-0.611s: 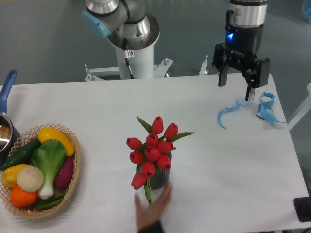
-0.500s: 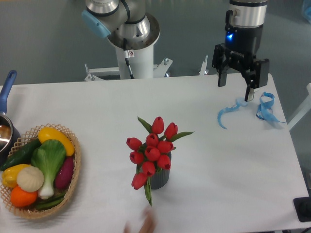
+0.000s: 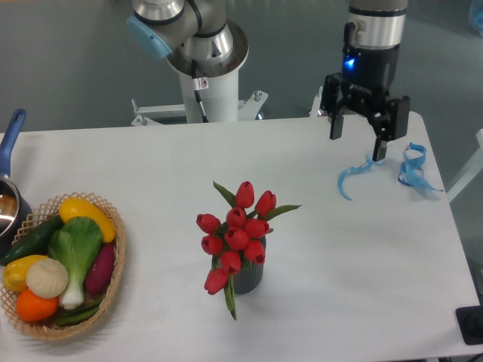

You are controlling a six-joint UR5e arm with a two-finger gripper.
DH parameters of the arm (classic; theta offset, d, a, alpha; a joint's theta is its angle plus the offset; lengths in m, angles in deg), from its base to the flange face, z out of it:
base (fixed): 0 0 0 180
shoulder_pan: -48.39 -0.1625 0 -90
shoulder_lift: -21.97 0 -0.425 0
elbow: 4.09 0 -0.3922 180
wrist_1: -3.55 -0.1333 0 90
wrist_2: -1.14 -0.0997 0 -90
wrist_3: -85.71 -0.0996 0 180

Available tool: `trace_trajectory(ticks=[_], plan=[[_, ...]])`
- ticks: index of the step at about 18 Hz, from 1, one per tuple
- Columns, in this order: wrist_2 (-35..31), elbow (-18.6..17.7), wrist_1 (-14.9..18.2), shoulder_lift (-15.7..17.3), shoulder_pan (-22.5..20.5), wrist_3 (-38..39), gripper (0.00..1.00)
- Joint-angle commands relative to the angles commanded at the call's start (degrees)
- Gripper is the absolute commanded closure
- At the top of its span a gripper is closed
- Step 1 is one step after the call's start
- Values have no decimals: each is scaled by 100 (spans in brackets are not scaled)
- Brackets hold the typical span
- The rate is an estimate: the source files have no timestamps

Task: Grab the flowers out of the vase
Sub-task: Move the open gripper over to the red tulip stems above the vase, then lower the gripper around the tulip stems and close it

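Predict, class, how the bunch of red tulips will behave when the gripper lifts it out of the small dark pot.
The flowers probably flop a little: thin stems carry many heavy-looking buds, and one bud already droops over the rim. The vase looks short and small beside the bunch, so it may tip or lift along. The open gripper should likely grasp low, near the stems.

Vegetable basket [image 3: 113,280], blue ribbons [image 3: 411,167]
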Motion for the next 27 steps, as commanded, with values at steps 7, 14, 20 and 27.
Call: trace_trajectory(ticks=[7, 14, 20, 27], plan=[[1009, -150, -80, -97, 88, 1206, 0], [1160, -282, -378, -368, 544, 1374, 0], [1396, -703, -555, -510, 651, 1339, 0], [2399, -1038, -555, -676, 624, 1285, 0]])
